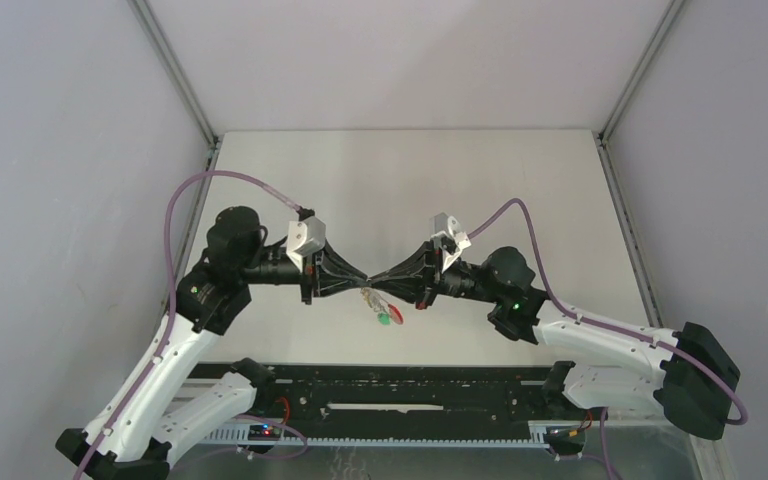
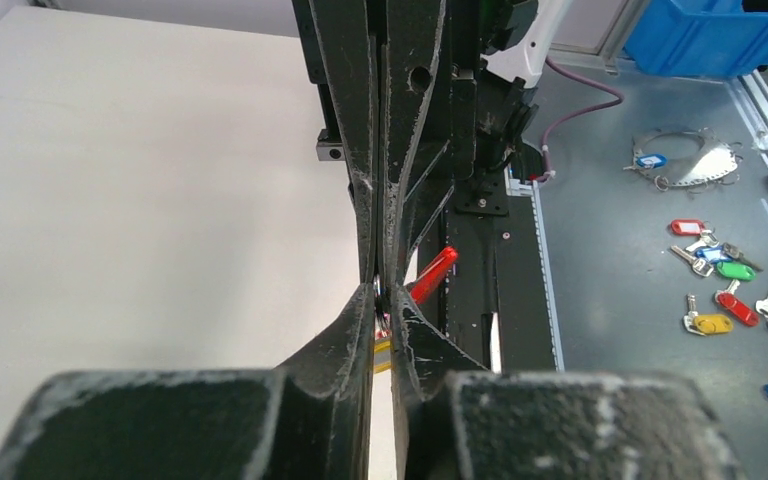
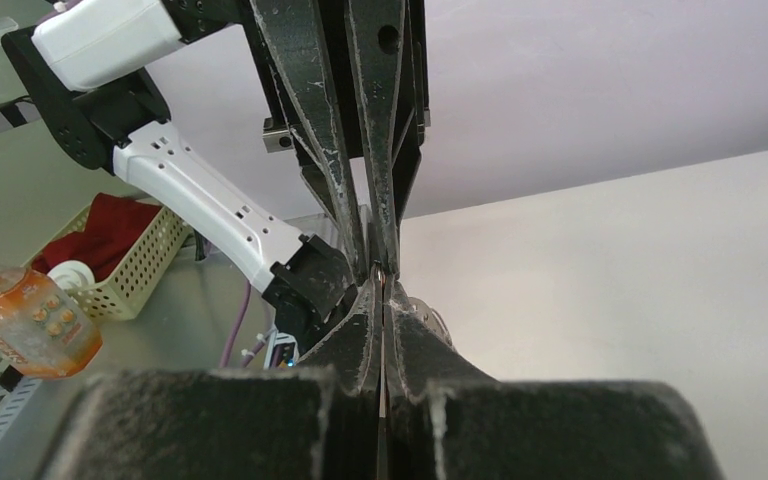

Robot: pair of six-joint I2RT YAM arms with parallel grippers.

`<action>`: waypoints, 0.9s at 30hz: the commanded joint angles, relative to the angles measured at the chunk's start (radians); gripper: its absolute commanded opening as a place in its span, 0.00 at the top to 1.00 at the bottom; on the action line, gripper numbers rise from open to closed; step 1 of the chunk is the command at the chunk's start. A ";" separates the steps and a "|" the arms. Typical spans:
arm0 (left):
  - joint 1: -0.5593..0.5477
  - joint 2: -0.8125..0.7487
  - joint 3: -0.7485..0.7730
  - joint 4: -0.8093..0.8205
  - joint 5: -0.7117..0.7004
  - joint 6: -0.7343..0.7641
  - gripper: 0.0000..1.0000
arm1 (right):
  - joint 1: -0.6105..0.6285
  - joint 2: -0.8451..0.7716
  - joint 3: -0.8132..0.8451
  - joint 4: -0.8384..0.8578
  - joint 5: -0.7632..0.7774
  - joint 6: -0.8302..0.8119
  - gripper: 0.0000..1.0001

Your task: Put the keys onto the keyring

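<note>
- Two pincers meet tip to tip, nose-on, over the table [image 1: 480, 180].
- right pincer [image 3: 381, 287]: both fingers pressed flat together, no gap. A thin metal glint sits pinched at the tips, and I read it as keyring wire.
- left pincer [image 2: 387, 302]: a narrow slit shows between its fingers, so not fully together. I can't tell if it has hold of anything.
- keyring [image 2: 432, 275]: one. A red key tag shows clearly, poking out just beside the right pincer's tips.
- Keys: three. The green key [image 1: 384, 320] dangles just below the point where the tips meet. The yellow key [image 2: 382, 356] sits right under the left pincer's fingers, seen through the slit.
- I can't tell whether any key is threaded on the ring.
- Past the right pincer, off the table: spare keys [image 2: 725, 290] on a grey bench. I count roughly eight coloured tags, too small to be sure. One blue bin [image 2: 710, 40] sits beyond them.
- Behind the left pincer: one basket [image 3: 125, 265] and one bottle [image 3: 20, 320].
</note>
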 commanded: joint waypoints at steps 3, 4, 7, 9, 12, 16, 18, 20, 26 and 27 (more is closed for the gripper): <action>-0.011 -0.018 -0.016 -0.050 -0.003 0.030 0.77 | 0.006 -0.030 0.023 0.026 0.054 -0.034 1.00; -0.011 -0.018 -0.014 -0.049 -0.001 0.027 0.76 | 0.006 -0.030 0.023 0.026 0.052 -0.033 1.00; -0.011 -0.019 -0.013 -0.051 -0.001 0.023 0.76 | 0.006 -0.029 0.023 0.024 0.048 -0.033 1.00; -0.011 -0.020 -0.014 -0.051 0.000 0.028 0.78 | 0.007 -0.030 0.023 0.025 0.045 -0.032 1.00; -0.011 -0.018 -0.015 -0.050 -0.011 0.034 0.84 | 0.008 -0.028 0.023 0.030 0.045 -0.031 1.00; -0.011 -0.020 -0.018 -0.088 -0.046 0.065 0.83 | 0.009 -0.034 0.023 0.033 0.042 -0.033 1.00; -0.011 -0.018 -0.019 -0.100 -0.057 0.073 0.80 | 0.009 -0.036 0.023 0.035 0.043 -0.034 1.00; -0.011 -0.010 -0.014 -0.101 -0.065 0.069 0.76 | 0.009 -0.034 0.023 0.039 0.042 -0.034 1.00; -0.011 -0.003 -0.011 -0.032 -0.054 0.023 0.86 | 0.009 -0.025 0.023 0.051 0.029 -0.028 1.00; -0.011 -0.002 -0.012 -0.018 -0.052 0.010 0.85 | 0.009 -0.025 0.023 0.048 0.028 -0.030 1.00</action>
